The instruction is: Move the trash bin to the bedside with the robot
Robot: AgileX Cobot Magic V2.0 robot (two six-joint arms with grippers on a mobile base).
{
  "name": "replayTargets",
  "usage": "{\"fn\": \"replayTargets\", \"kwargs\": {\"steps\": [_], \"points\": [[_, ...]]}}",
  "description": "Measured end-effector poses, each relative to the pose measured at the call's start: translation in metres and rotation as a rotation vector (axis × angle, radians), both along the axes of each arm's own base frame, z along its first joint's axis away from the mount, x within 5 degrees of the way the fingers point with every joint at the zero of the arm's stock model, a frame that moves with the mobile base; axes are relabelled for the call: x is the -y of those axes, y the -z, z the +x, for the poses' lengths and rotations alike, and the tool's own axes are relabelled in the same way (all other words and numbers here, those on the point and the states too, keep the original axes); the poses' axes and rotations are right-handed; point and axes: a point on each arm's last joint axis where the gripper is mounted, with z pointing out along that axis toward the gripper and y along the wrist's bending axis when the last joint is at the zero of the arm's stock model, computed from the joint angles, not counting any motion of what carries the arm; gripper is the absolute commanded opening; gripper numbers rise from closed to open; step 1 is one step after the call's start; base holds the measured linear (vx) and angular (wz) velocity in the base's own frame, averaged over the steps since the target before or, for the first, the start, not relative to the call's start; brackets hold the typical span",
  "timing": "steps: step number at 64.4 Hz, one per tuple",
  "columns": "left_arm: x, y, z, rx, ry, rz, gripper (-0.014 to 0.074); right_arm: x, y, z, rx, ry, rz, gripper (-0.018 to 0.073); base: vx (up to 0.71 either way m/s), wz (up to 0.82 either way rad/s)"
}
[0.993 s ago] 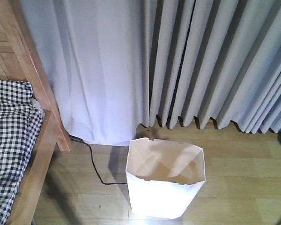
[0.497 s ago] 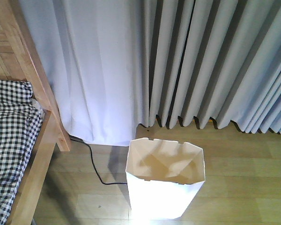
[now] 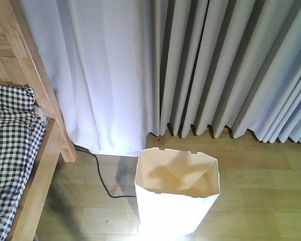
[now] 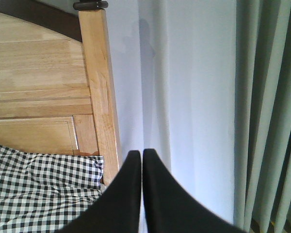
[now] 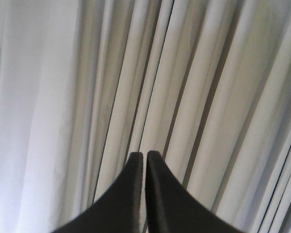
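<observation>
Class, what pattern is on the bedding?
The bedding has a black-and-white check, clearest in the left wrist view.

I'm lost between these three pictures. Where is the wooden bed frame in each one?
Exterior front-facing view: the wooden bed frame runs down the left edge, left of the trash bin.
Left wrist view: it fills the upper left, its post upright beside the curtain.
Right wrist view: not in it; only curtain folds.
Shared landmark: the pale curtain appears in all three.
</observation>
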Motion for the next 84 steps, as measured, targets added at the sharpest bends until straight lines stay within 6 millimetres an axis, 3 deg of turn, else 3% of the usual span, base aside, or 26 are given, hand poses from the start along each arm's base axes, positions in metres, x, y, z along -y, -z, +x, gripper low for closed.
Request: {"fn": "replayTargets", "kwargs": {"steps": [26, 35, 51, 84], "points": [[0.000, 0.000, 0.000, 0.000, 0.000, 0.000, -0.0006, 0.000, 0.001, 0.000, -0.003, 0.000, -0.008, -0.0009, 0.00, 0.00], [0.000, 0.000, 0.000, 0.000, 0.000, 0.000, -0.0006, 0.001, 0.024, 0.003, -0.065, 0.016, -0.049, -0.0009, 0.00, 0.00], [0.000, 0.000, 0.000, 0.000, 0.000, 0.000, -0.0006, 0.010, 0.072, -0.006, -0.106, 0.148, 0.066, -0.0009, 0.00, 0.00], [0.000, 0.000, 0.000, -0.001, 0.000, 0.000, -0.0006, 0.011, 0.073, -0.011, -0.064, 0.154, 0.156, -0.0009, 0.00, 0.00]]}}
